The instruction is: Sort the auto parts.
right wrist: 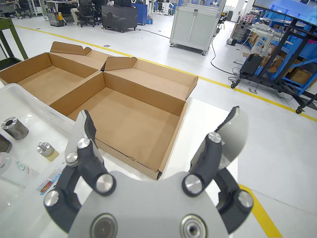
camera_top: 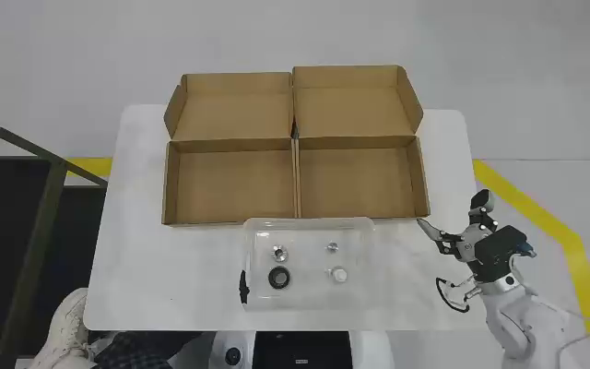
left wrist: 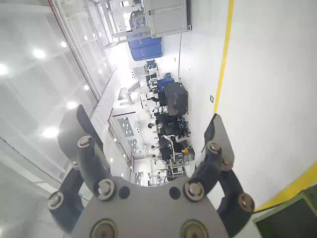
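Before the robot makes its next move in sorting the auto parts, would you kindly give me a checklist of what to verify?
1. Right gripper open and empty: ok.
2. Left gripper open and empty: ok.
3. Left brown cardboard box and right brown cardboard box open and empty: ok.
4. Parts lie apart in the clear plastic tray: grey metal cylinder, black ring, small silver stud, small white part: ok.
5. Right gripper above the tray: not ok; it sits near the white table's right edge, apart from the tray.
6. Which box takes which part: cannot tell.
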You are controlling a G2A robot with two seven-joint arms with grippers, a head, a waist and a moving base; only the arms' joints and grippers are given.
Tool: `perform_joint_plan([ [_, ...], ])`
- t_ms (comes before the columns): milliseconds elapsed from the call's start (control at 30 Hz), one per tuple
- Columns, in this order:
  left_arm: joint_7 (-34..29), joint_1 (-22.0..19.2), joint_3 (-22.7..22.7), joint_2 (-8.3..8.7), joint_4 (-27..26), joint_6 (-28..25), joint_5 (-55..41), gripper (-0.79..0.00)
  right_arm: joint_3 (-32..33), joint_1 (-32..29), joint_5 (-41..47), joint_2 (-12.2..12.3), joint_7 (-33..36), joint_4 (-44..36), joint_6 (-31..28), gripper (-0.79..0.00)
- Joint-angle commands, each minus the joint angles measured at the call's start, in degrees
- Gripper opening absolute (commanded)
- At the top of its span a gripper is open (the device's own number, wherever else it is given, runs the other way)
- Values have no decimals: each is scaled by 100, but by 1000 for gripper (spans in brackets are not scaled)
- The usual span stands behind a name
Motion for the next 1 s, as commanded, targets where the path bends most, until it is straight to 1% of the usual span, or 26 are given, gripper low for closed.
perform_joint_plan([
  [0,0,0,0,0,0,0,0,0,0,0,0,0,0,0,0,-1],
  [833,0,0,0,0,0,0,0,0,0,0,0,0,0,0,0,-1],
  [967,0,0,0,0,0,0,0,0,-180,83,-19,14,249,-31,-171,0],
])
